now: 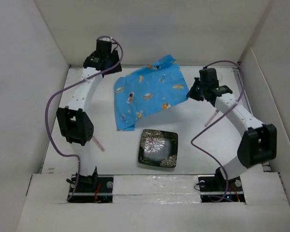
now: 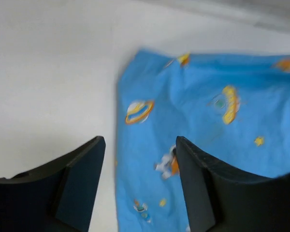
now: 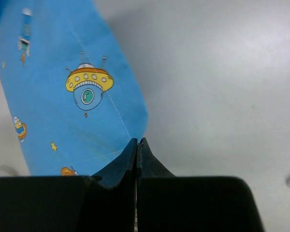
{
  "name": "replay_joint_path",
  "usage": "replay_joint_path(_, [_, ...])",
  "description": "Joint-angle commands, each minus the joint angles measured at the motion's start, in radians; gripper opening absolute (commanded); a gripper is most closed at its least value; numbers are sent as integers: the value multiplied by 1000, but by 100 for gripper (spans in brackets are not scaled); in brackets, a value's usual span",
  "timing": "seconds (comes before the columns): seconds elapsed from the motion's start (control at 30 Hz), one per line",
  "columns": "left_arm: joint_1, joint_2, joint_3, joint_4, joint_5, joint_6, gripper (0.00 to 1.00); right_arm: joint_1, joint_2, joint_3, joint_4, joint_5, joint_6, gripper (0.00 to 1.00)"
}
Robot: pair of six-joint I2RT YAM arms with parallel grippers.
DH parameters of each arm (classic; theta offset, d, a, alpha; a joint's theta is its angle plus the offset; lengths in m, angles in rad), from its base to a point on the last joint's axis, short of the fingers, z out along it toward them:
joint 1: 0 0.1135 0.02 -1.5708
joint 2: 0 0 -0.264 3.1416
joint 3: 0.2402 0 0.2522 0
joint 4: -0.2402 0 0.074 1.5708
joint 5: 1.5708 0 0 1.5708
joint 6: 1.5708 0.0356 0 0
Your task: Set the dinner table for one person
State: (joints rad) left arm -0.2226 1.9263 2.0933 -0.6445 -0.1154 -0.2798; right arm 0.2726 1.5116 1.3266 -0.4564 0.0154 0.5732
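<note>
The dinner table (image 1: pixel 117 155) is the white walled surface. A blue cartoon-printed placemat (image 1: pixel 147 94) lies on it at the back middle, with its right corner lifted. My right gripper (image 1: pixel 190 92) is shut on that corner; in the right wrist view the jaws (image 3: pixel 137 141) are pressed together on the cloth's edge (image 3: pixel 72 121). My left gripper (image 1: pixel 111 67) is open and empty over the placemat's left edge; in the left wrist view (image 2: pixel 140 142) the cloth (image 2: pixel 208 145) lies below it and between the fingers. A black square plate (image 1: pixel 158 148) with white flowers sits near the front.
A thin pink stick (image 1: pixel 97 143) lies by the left arm and another (image 1: pixel 211 117) by the right arm. White walls enclose the table on the left, the back and the right. Purple cables loop from both arms.
</note>
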Motion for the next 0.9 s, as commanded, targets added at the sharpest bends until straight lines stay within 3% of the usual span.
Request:
replay_joint_path(0.0, [-11, -100, -268, 26, -29, 16, 56, -32, 35, -58, 4, 49, 13, 0])
replay_joint_path(0.13, [-11, -269, -631, 147, 5, -38, 58, -59, 55, -98, 24, 66, 27, 0])
replay_joint_path(0.17, [-11, -301, -795, 208, 35, -70, 60, -68, 45, -115, 53, 45, 30, 0])
replay_joint_path(0.3, [-11, -332, -916, 246, 33, -93, 64, -69, 50, -83, 36, 58, 27, 0])
replay_joint_path(0.43, [-11, -319, -973, 305, 109, -110, 65, -69, 55, -67, 36, 64, 19, 0])
replay_joint_path(0.5, [-11, -278, -1001, 393, 249, -127, 66, -69, 59, -75, 47, 38, 22, 0])
replay_joint_path(0.73, [-11, -172, -1007, 509, 407, -154, 63, -30, 58, -70, 71, 5, 20, 0])
replay_joint_path(0.77, [-11, -155, -998, 514, 417, -151, 61, -30, 56, -64, 73, 1, 20, 0])
replay_joint_path(0.87, [-11, -107, -969, 534, 418, -154, 40, -3, 58, -34, 79, -6, 16, 0])
